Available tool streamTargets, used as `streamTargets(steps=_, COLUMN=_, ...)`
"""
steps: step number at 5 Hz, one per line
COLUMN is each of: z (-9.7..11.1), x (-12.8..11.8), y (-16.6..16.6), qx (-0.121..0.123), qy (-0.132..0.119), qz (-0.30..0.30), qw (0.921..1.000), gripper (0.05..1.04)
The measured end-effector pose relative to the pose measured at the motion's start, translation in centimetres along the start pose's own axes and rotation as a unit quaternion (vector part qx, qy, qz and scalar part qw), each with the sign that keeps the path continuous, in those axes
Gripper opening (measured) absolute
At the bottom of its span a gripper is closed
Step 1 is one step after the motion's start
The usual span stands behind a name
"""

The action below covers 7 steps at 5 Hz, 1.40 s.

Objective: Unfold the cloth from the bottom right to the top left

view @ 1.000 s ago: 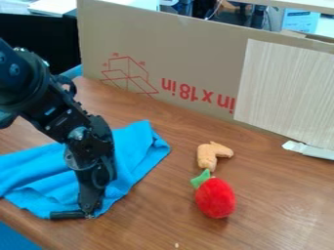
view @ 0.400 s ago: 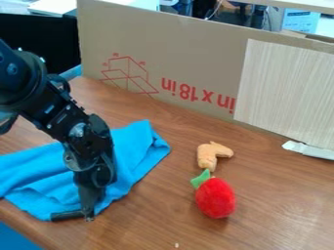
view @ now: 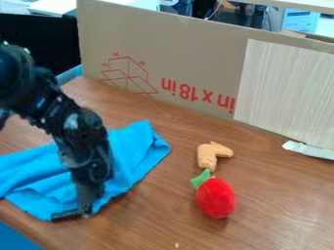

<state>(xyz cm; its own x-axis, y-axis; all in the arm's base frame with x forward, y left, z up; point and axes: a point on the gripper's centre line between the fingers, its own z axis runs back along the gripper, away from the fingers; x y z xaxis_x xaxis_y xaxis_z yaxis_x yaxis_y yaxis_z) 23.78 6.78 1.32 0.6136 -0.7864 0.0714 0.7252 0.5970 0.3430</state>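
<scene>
Wood-grain table (view: 163,224), brown, its near edge cutting across the lower left of my view; one pale crumb (view: 176,245) at the front.

Item: gripper (view: 83,212), black, held low at the near part of the cloth, close to the table edge. Whether it is spread, pressed together or pinching fabric, I cannot tell.

Item: cloth (view: 140,151), bright blue, creased and partly folded, lying on the left half of the table and running out of my view at the left. My black arm (view: 85,141) slants over it from the upper left.

Item: plush fruit (view: 215,197), red, with a green leaf (view: 201,179), right of the cloth and apart from it.

Item: bent plush toy (view: 209,154), tan, just behind the leaf.

Item: strip (view: 310,149), white, by the foot of the backdrop at right.

Item: cardboard panel (view: 163,49), upright, red-printed, with a pale wood-grain sheet (view: 287,88) against its right part.
</scene>
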Motion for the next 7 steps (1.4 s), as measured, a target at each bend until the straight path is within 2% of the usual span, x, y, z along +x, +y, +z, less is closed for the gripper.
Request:
streamTargets(steps=1, z=0.8, x=0.0, y=1.6, qx=-0.018, qy=-0.007, qz=0.026, qw=0.9995, gripper=0.050)
streamTargets(steps=2, z=1.6, x=0.2, y=4.4, qx=-0.017, qy=-0.019, qz=0.063, qw=0.9977, gripper=0.050)
streamTargets(steps=4, z=0.6, x=0.2, y=8.5, qx=-0.050, qy=-0.008, qz=0.107, qw=0.9930, gripper=0.050)
streamTargets(steps=5, z=0.8, x=0.1, y=9.5, qx=-0.058, qy=-0.013, qz=0.117, qw=0.9913, gripper=0.050)
streamTargets(steps=6, z=1.6, x=-0.6, y=10.6, qx=-0.070, qy=-0.036, qz=0.126, qw=0.9889, gripper=0.050)
streamTargets(steps=7, z=2.8, x=-1.2, y=12.9, qx=-0.084, qy=-0.071, qz=0.140, qw=0.9840, gripper=0.050)
